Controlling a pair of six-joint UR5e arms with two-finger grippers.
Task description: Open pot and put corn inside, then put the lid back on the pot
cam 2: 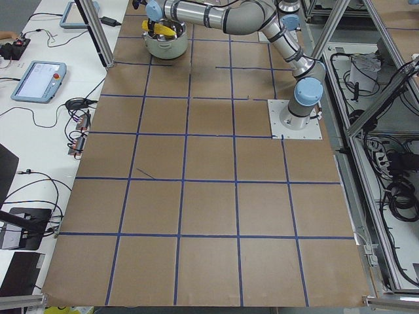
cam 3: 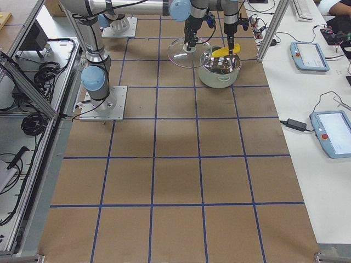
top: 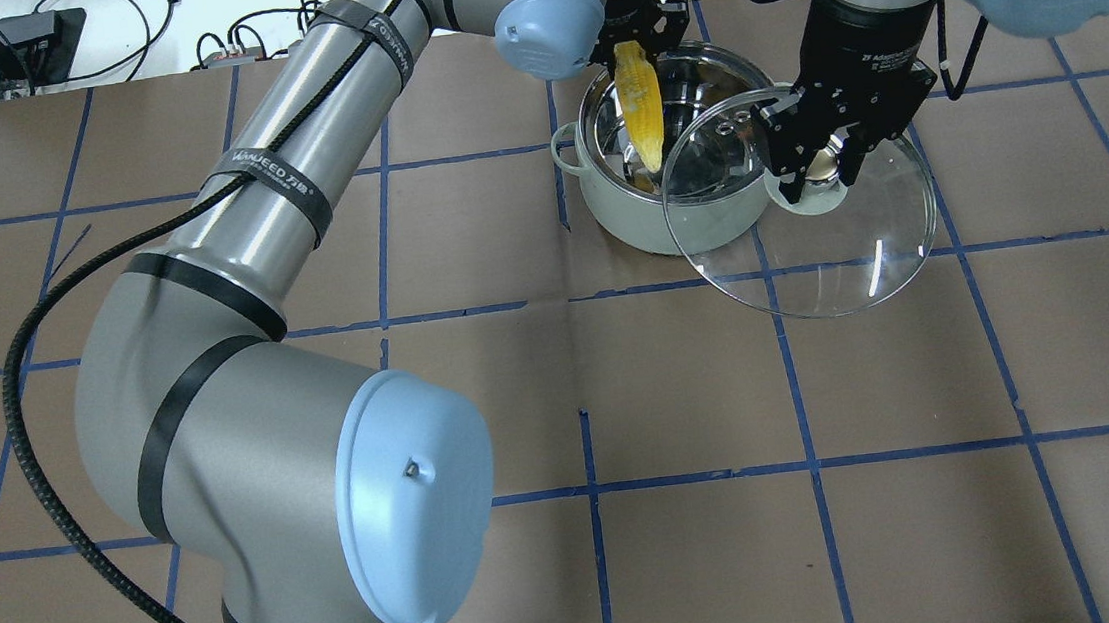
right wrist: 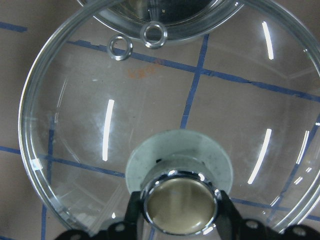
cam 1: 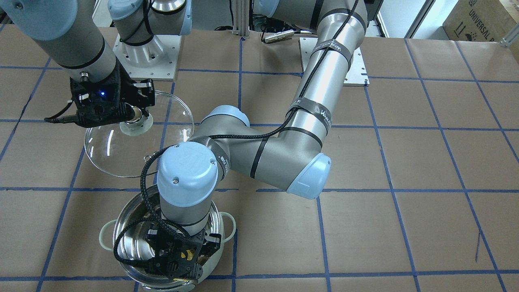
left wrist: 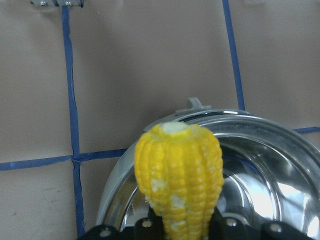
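The pot (top: pixel 642 225) stands open on the table, mint-white outside and shiny inside; it also shows in the front view (cam 1: pixel 121 227). My left gripper (top: pixel 637 48) is shut on the corn (top: pixel 641 103), which hangs tip-down into the pot's mouth. In the left wrist view the corn (left wrist: pixel 177 175) sits over the pot's rim (left wrist: pixel 260 125). My right gripper (top: pixel 818 168) is shut on the knob (right wrist: pixel 179 200) of the glass lid (top: pixel 810 249). It holds the lid tilted above the table beside the pot, with the lid's edge overlapping the pot's rim.
Brown paper with blue tape grid lines covers the table (top: pixel 580 369). My left arm's elbow (top: pixel 276 456) looms large over the near left. The arm base plates (cam 1: pixel 146 56) sit at the robot side. Tablets and cables lie on side benches (cam 3: pixel 312 55).
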